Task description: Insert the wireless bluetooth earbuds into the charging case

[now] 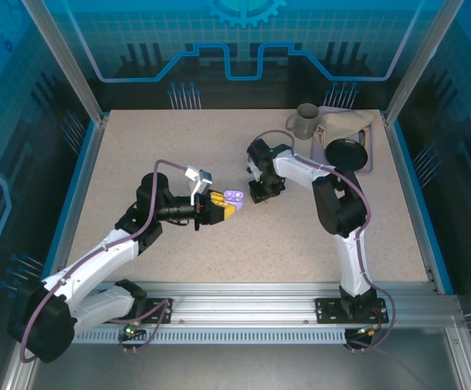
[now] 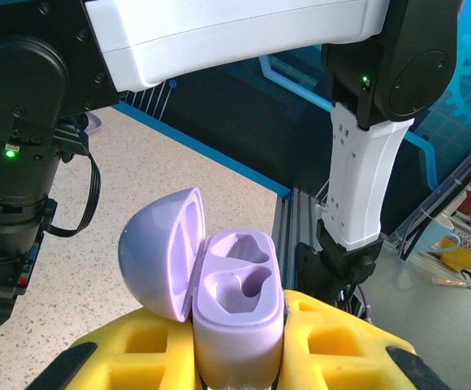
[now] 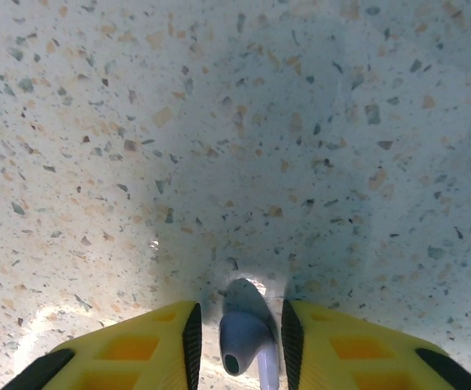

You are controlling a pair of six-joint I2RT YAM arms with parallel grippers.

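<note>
Top external view, item one: your left claw [image 1: 219,207] is clenched on the open charging case [image 1: 234,197], near the middle of the worktop [image 1: 138,146] and well apart from every edge.

Item two: your right claw [image 1: 264,192] points down at the worktop just right of the case. The two claws are close, with a small gap between them.

Item three: a mug [image 1: 304,122] and a beige cloth [image 1: 345,126] sit in the far right corner, by the rim. You have bare surface to the left, far left and near side.

Left wrist view: the case stands upright between the yellow fingers [image 2: 341,345]. Its lid [image 2: 162,252] is swung out to the left, and both wells in the body show hollow.

Right wrist view: one pale earbud [image 3: 248,335] lies on the speckled worktop between the yellow fingers [image 3: 341,341] of your right claw [image 3: 241,309]. The right finger is touching or nearly so, and a thin gap shows on the left. It is not grasped yet. Bare surface lies ahead.
</note>
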